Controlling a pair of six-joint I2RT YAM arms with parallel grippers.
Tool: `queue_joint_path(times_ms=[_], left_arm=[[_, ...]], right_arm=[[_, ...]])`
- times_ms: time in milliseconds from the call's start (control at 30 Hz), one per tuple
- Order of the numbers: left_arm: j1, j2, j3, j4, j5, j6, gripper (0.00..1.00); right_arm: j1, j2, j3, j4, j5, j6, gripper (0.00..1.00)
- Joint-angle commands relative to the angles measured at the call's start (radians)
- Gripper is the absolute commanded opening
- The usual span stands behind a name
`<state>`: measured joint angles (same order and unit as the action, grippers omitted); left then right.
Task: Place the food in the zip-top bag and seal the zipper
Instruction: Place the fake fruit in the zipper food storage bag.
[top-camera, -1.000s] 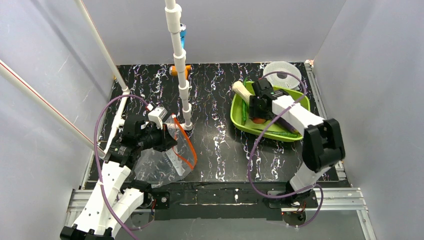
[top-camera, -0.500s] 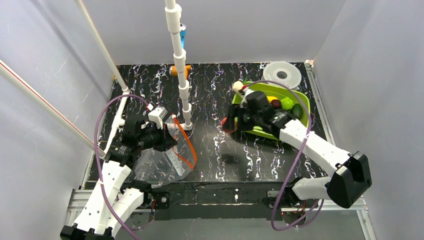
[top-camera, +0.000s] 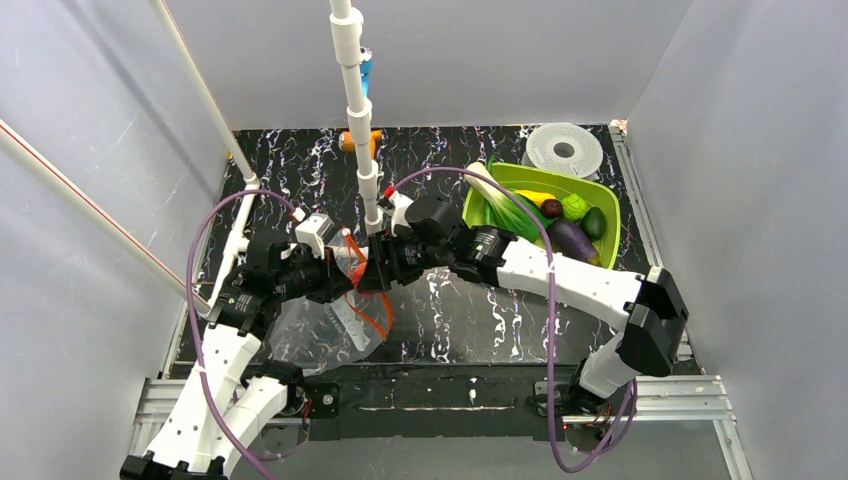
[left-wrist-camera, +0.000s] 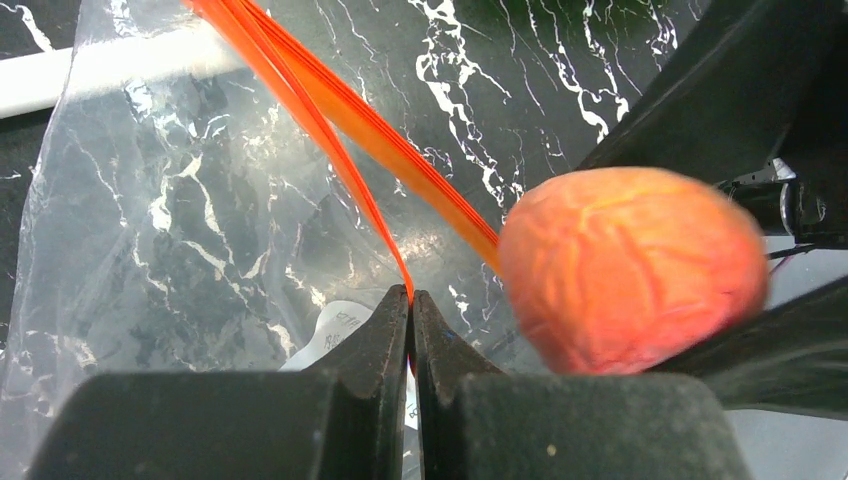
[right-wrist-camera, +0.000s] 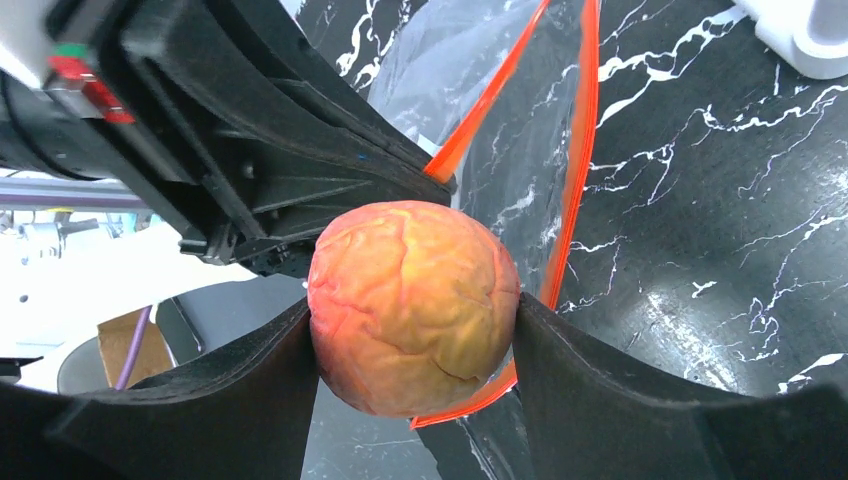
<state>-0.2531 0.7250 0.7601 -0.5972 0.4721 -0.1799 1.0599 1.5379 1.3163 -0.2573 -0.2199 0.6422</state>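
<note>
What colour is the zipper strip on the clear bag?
Red-orange zipper strip, clearest in the left wrist view.

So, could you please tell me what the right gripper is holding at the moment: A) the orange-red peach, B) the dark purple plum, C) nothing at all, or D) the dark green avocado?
A: in the right wrist view the orange-red peach sits clamped between the two fingers of the right gripper, just in front of the open mouth of the zip-top bag.
</note>
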Motion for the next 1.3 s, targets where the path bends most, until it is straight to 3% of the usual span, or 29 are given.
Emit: queue_joint_path(times_ms=[0,133,367,633,1267], left_arm=[[-0.004,-0.037,-0.012,0.021,0.02,0.006,0.0],[-0.005,-0.063,-0.016,0.028,0.02,0.005,0.0],[-0.005,-0.079,-0.018,0.034,0.03,0.005,0.0],[-0.005,-0.088,-0.019,0.037,0.036,0.005,0.0],[-0.006,-0.088,-0.021,0.042,0.039,0.004,0.0]], right_arm=[[0.011,0.038,0.058,0.021,0.007,-0.003,0.4],[0.012,0.066,0.054,0.021,0.011,0.013,0.46],[0.012,0.081,0.045,0.024,0.037,0.023,0.7],[0.014,0.051,0.024,0.027,0.05,0.016,0.88],[0.009,-0.051,-0.083,-0.022,0.179,0.033,0.86]])
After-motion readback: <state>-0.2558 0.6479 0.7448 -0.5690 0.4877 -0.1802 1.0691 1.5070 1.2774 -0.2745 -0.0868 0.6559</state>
